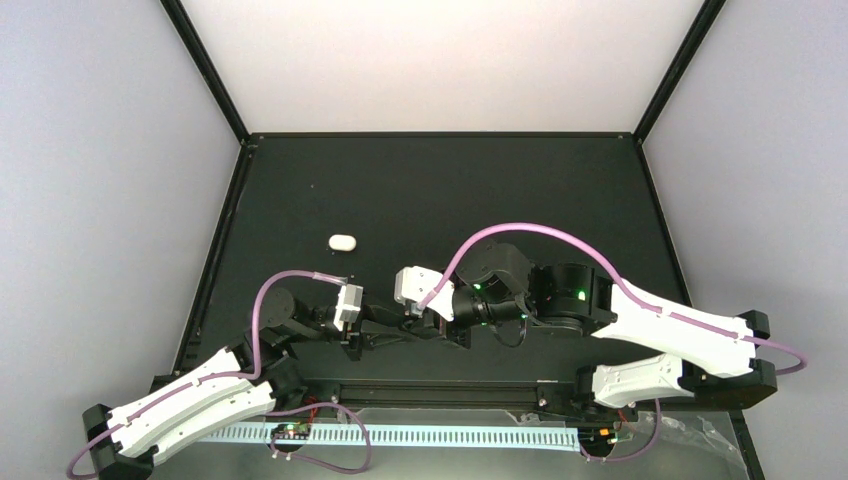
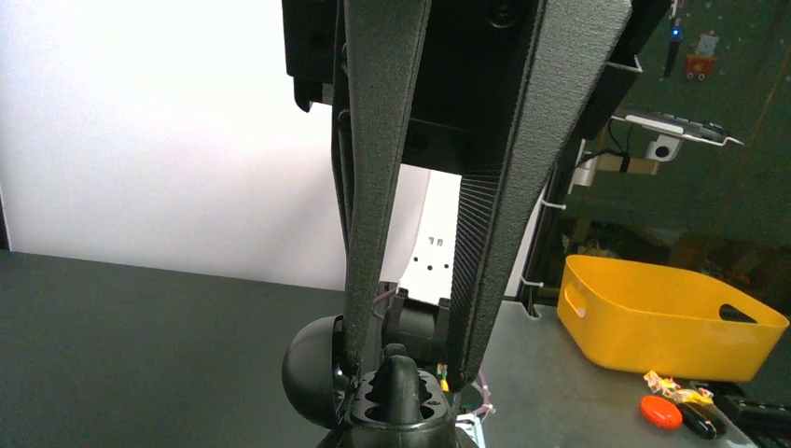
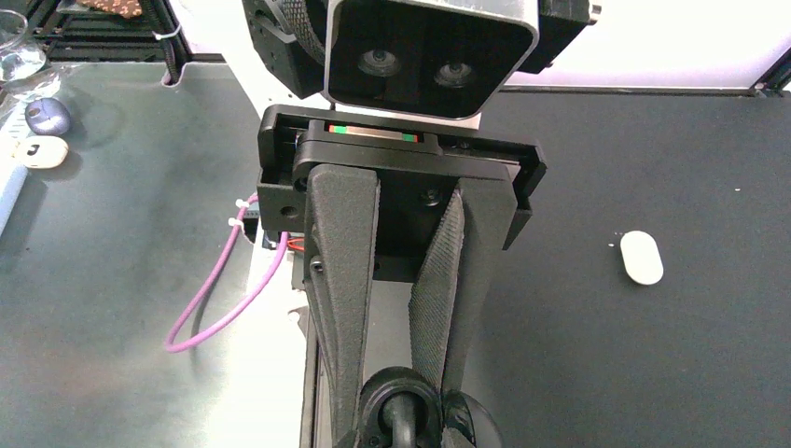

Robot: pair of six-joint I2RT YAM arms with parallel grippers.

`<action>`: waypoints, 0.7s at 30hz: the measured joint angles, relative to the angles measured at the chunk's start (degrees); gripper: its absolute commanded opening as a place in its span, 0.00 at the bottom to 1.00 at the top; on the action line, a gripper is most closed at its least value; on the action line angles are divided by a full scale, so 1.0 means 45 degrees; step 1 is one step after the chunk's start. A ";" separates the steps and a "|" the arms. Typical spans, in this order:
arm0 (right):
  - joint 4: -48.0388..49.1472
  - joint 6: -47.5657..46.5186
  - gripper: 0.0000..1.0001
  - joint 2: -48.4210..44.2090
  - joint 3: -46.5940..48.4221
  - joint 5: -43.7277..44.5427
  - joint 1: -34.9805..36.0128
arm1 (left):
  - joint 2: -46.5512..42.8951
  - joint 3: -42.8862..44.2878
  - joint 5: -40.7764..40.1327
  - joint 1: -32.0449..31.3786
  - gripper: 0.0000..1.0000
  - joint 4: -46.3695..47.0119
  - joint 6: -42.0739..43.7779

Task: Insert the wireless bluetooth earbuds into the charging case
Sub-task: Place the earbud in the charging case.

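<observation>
You work in a robotics lab: black framed bench (image 1: 420, 190) with white screens (image 1: 440, 60); yellow bin (image 2: 667, 317) right of the left gripper (image 2: 396, 359).

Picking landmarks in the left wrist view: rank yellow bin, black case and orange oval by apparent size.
1. yellow bin, largest.
2. black case, next, plainly smaller than the bin.
3. orange oval, clearly smallest.
</observation>
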 measured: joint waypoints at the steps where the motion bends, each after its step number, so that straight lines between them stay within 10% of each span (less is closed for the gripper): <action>1: 0.0000 0.0000 0.23 -0.0024 0.0000 0.0010 0.0005 | 0.0000 0.0000 -0.0010 0.0000 0.01 0.0000 0.0000; 21: -0.0058 0.0005 0.29 -0.0398 0.0151 0.0325 0.0049 | 0.0005 0.0000 -0.0034 0.0000 0.02 0.0000 0.0000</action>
